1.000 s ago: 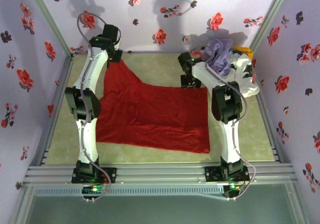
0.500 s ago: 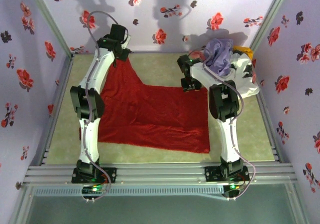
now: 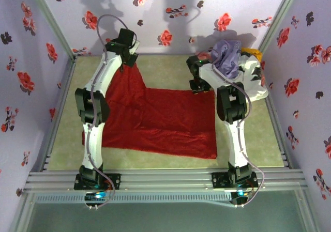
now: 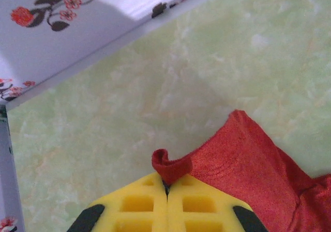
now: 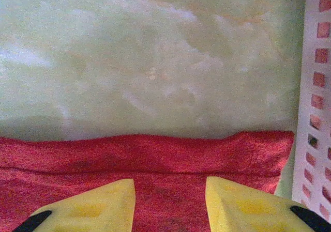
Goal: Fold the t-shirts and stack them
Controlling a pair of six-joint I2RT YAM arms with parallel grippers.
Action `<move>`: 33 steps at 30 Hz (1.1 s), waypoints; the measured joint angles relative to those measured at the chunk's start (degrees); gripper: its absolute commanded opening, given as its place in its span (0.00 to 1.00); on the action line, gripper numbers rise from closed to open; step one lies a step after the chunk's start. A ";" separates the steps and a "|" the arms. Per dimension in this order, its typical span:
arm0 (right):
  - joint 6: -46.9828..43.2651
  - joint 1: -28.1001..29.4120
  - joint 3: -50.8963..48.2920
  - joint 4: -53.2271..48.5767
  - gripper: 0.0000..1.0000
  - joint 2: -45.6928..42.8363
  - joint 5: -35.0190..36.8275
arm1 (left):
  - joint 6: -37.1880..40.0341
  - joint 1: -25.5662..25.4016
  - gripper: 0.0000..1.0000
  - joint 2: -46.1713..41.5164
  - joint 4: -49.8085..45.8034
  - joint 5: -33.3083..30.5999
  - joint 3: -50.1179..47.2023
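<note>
The large deep red t-shirt [image 3: 160, 118] lies spread on the table. Its far left corner is drawn up toward the back wall. My left gripper [image 3: 129, 60] is shut on that corner; in the left wrist view a small curl of the red t-shirt [image 4: 173, 166] sticks out between the closed yellow fingers [image 4: 139, 203], above the bare table. My right gripper [image 3: 199, 85] sits at the shirt's far right corner. Its fingers [image 5: 103, 203] stand apart over the red t-shirt's hem [image 5: 155, 154], gripping nothing. A lavender-purple t-shirt [image 3: 227, 56] is heaped at the back right.
A white plastic basket [image 3: 257, 82] stands in the back right corner, and its slotted wall [image 5: 316, 92] runs close to the right gripper. Yellow-orange cloth [image 3: 253, 51] peeks from behind the lavender heap. Flowered walls close in three sides.
The left arm has shifted slightly right, pulling the red corner with it. The right gripper has shifted slightly back and right at the far edge, its jaws narrowing.
</note>
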 measured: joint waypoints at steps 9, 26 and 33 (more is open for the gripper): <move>-1.97 -0.31 1.88 0.94 0.36 3.17 -0.20 | -0.04 0.02 0.00 -2.21 -0.04 -0.46 -6.93; -2.91 -0.74 -0.13 2.16 0.00 1.99 -2.62 | -0.33 1.77 0.00 -12.61 0.02 -2.05 -17.62; -2.78 -0.57 -3.74 2.56 0.00 -1.09 -3.50 | -1.14 2.73 0.00 -17.22 0.42 -2.45 -21.66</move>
